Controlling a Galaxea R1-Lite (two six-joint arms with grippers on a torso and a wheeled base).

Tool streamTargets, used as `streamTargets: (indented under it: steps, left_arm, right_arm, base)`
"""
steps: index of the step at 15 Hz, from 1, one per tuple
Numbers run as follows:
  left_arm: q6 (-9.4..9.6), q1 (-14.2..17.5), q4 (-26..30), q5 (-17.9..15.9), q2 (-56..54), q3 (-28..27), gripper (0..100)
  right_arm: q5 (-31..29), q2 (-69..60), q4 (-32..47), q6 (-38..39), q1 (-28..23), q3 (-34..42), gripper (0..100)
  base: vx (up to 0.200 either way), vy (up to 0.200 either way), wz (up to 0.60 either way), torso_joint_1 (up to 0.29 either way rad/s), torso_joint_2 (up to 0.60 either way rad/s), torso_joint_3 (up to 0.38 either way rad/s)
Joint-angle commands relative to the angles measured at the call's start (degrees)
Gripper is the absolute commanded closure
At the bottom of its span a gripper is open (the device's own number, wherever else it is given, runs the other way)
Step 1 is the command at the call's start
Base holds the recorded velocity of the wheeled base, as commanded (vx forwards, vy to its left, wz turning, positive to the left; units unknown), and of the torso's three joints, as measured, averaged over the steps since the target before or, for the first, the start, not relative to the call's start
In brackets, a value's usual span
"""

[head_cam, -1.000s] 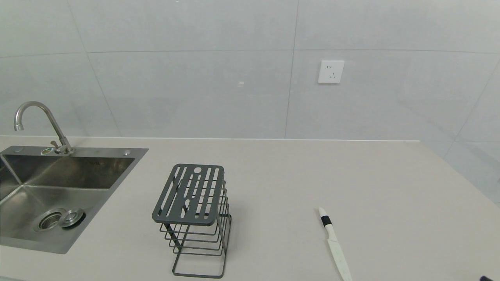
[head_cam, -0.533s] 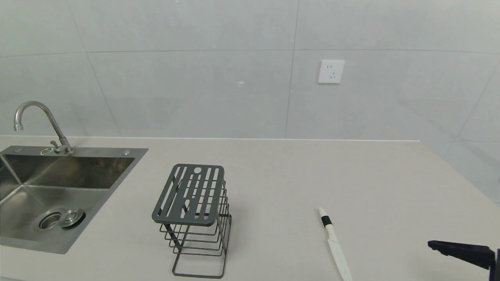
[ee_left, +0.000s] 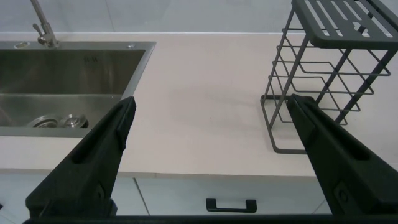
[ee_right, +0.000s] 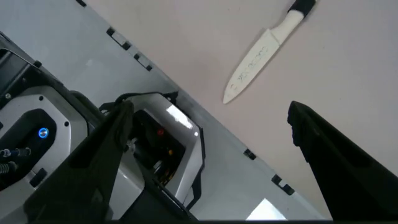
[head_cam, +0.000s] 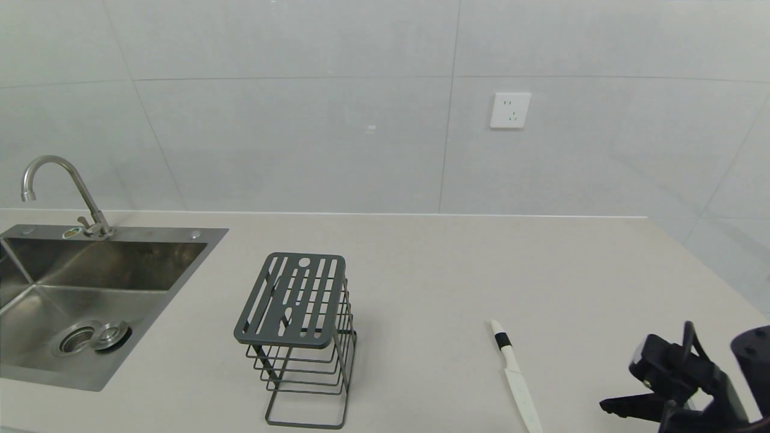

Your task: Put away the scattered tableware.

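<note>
the knife lies flat on the bench, right of the rack and well apart from it. its handle points away and its blade tip is close to the near edge. the right hand hangs near the knife on its right, fingers wide apart and holding nothing. the left hand is likewise spread and empty, out in front of the bench, facing the stretch between sink and rack.

risks, as i judge them:
- a nudge on so thin and flat a thing could skate it off that edge.
- a pinch on the blade rather than the handle could slip or twist.
- a tilted hold would foul the rack's narrow top slots.

the bench is pale and smooth, and the knife is nearly the same tone. the steel sink with its tap sits at the left. the grey wall tiles behind carry a socket.
</note>
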Motion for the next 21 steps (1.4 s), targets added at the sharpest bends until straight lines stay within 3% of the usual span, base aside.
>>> streamTargets:
  steps: [1,3,8,14,21]
  left_arm:
    - [0.02,0.01,-0.02,0.03,0.02,0.0,0]
    - [0.02,0.01,-0.02,0.03,0.02,0.0,0]
    - [-0.07,0.01,-0.11,0.12,0.02,0.0,0]
    - [-0.16,0.01,-0.11,0.12,0.11,0.0,0]
    - [-0.16,0.01,-0.11,0.12,0.11,0.0,0]
  right_arm:
    - [-1.35,7.3,-0.02,1.29,1.37,-3.06,0]
    - [-6.98,10.56,-0.02,4.27,1.37,-4.12,0]
    - [-12.25,19.78,-3.8,7.0,0.93,-6.93,0]
    - [-13.92,34.29,-19.18,7.97,0.93,-8.69,0]
    - [-16.64,37.71,-19.44,11.83,1.28,-9.83,0]
  base:
    - [0.0,0.0,0.0,0.0,0.0,0.0]
    - [0.0,0.0,0.0,0.0,0.0,0.0]
    - [0.0,0.0,0.0,0.0,0.0,0.0]
    - [0.0,0.0,0.0,0.0,0.0,0.0]
    - [0.0,0.0,0.0,0.0,0.0,0.0]
